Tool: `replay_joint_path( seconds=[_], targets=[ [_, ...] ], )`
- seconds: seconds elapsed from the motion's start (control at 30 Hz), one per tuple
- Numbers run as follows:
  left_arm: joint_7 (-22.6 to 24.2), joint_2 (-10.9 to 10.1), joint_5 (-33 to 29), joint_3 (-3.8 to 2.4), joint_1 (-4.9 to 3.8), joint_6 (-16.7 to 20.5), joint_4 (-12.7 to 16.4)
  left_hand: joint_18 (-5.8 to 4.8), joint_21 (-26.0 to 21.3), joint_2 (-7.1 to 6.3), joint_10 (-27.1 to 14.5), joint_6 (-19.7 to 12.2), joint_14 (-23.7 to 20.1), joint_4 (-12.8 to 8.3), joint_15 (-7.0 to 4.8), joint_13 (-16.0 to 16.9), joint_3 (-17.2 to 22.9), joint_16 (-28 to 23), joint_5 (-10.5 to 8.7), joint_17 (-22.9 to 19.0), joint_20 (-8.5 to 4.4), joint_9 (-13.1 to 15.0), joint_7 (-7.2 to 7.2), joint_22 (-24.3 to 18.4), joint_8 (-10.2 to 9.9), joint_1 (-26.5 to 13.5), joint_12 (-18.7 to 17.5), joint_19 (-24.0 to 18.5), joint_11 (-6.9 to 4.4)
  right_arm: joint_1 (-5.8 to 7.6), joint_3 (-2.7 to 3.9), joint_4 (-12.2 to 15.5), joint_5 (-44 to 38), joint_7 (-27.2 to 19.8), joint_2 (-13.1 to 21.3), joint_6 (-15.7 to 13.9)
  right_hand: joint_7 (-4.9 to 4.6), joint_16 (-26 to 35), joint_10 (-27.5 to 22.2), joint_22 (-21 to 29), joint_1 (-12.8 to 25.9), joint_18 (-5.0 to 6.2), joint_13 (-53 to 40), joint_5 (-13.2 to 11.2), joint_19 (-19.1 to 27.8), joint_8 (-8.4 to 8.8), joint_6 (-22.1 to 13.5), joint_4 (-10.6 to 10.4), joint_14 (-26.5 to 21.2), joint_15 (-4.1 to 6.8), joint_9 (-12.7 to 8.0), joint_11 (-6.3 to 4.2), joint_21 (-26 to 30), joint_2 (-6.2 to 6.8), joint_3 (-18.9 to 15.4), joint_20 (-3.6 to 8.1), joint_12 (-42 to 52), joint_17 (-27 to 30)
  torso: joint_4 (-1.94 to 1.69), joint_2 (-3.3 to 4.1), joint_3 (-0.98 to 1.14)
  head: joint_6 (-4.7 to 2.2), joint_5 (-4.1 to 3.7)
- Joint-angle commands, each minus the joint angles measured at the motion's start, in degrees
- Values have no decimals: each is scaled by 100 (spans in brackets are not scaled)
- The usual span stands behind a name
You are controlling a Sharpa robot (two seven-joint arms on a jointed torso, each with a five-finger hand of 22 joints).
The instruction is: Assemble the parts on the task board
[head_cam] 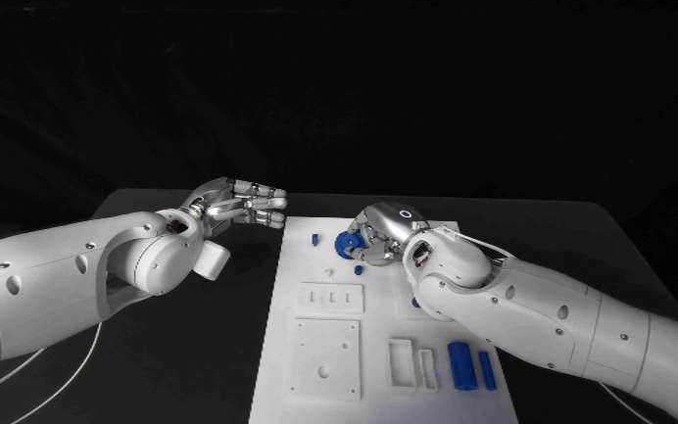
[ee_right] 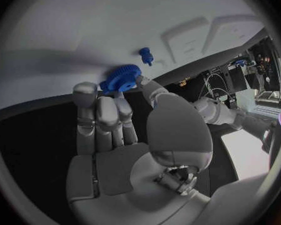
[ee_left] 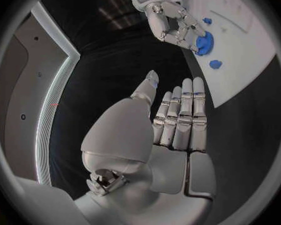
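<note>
Blue gear (ee_right: 120, 78) pinched by right robot hand (head_cam: 379, 233) (no legible writing); left robot hand (head_cam: 240, 203) empty, fingers apart.

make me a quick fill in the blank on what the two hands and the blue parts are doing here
1. The right hand pinches a blue ____ at the task board.
2. The left hand hovers over the black ____, holding nothing.
3. Two blue cylinders lie near the board's ____ edge, closest to the robot.
4. The board's colour is ____.

Missing words: gear; table; near; white
</note>
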State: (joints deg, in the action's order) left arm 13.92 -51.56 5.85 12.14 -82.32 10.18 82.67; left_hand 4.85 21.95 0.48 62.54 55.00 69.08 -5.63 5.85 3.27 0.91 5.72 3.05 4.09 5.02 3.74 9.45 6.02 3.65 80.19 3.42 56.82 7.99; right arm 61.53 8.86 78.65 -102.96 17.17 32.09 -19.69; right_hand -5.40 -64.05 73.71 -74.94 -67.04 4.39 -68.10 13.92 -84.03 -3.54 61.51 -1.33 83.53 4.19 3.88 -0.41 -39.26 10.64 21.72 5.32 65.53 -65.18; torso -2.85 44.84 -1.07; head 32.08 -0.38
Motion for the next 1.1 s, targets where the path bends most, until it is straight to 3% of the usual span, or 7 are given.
replay_joint_path(
  seconds=[0.03,0.13,0.87,0.97,1.1],
  targets=[
    [20,25,17,-3,-5,-96,4,-16,20,9,-53,-33,-22,15,10,7,-4,11,-4,6,-5,0,4,-8,-4,-69,4,-42,4,-17,-11,-1,113,-25,1,144,2,25,-27,-435,414,99,19,-244,-287,-9,-10,-219,4,10,-3,-22,17,82,529,12,-28,16,-6,-1,0,0,-18],
    [16,30,16,-3,-5,-99,0,-16,20,9,-53,-33,-22,15,10,7,-4,11,-4,6,-5,0,4,-8,-4,-69,4,-42,4,-18,-11,-2,135,-13,12,173,7,29,-36,-433,653,100,35,-287,-287,-4,-23,-187,1,7,-2,-3,31,111,680,11,-33,26,-12,-1,1,1,-21],
    [21,12,18,-3,-1,-166,-80,-8,8,3,-76,-89,-51,13,20,7,22,3,2,6,5,-2,10,-28,-7,-59,4,-42,12,-128,-10,216,275,-28,342,45,20,21,-23,-436,595,105,44,-177,-291,-7,14,-228,2,11,2,-10,26,135,500,12,-15,39,13,-6,11,-28,-17],
    [18,10,18,-3,-1,-181,-96,-6,11,11,-78,-92,-53,26,22,7,22,3,2,7,8,-2,10,-30,-7,-87,4,-42,13,-157,-8,274,320,-42,414,-58,21,33,-31,-433,596,106,54,-136,-290,-6,20,-249,-4,12,1,-11,34,127,516,13,-25,52,9,-5,8,-124,-56],
    [21,9,19,-3,1,-187,-118,-6,10,12,-77,-101,-52,32,22,8,23,5,2,7,9,-3,11,-32,-8,-97,6,-43,13,-193,8,355,401,-53,534,-326,18,39,-30,-431,608,105,61,-107,-291,-3,10,-249,0,16,-2,-15,39,138,655,17,-28,68,2,-18,2,-170,-52]
  ],
)
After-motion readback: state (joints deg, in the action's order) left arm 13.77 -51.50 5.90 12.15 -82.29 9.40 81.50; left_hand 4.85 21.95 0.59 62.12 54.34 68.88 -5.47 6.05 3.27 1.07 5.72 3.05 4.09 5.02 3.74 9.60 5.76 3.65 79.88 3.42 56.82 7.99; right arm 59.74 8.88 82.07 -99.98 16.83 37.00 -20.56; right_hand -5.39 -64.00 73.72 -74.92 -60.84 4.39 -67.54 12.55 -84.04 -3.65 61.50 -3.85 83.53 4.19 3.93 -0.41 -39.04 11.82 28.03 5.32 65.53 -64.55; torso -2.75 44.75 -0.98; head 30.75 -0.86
